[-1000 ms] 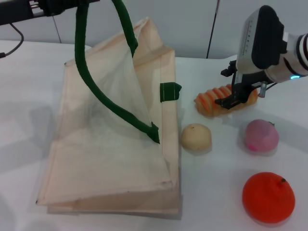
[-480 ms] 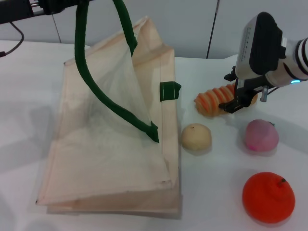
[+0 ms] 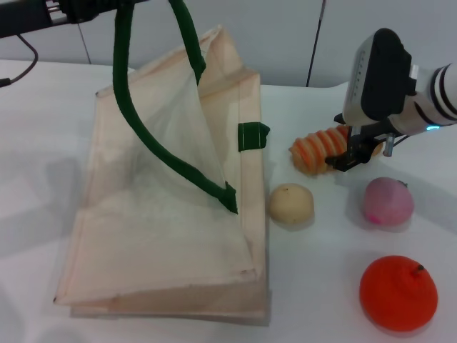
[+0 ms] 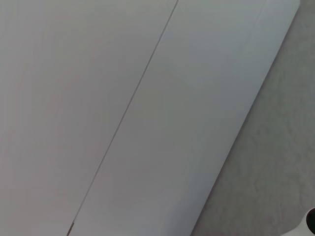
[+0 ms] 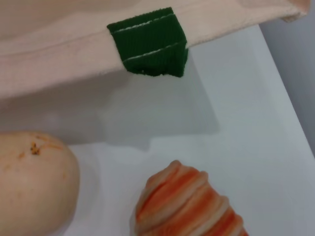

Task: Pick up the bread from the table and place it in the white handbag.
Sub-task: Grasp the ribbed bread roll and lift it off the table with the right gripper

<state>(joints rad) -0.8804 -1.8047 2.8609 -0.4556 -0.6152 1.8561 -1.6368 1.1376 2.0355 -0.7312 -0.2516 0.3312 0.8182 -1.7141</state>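
Observation:
The bread (image 3: 318, 148), an orange and cream ridged loaf, lies on the white table (image 3: 36, 128) just right of the white handbag (image 3: 157, 214). My right gripper (image 3: 355, 150) is down over the loaf's right end. The right wrist view shows the loaf's left end (image 5: 192, 206) close below, and the bag's edge (image 5: 59, 44) beyond it. My left gripper (image 3: 107, 6), at the top left edge, holds one dark green handle (image 3: 123, 78) up, so the bag's mouth gapes.
A pale round bun (image 3: 290, 204) sits just in front of the loaf and also shows in the right wrist view (image 5: 29, 182). A pink fruit (image 3: 388, 201) and an orange (image 3: 398, 293) lie at the right front. A green tab (image 3: 251, 136) sticks out of the bag's side.
My right gripper has shifted slightly right along the loaf. The loaf, the bag and the left arm have stayed in place.

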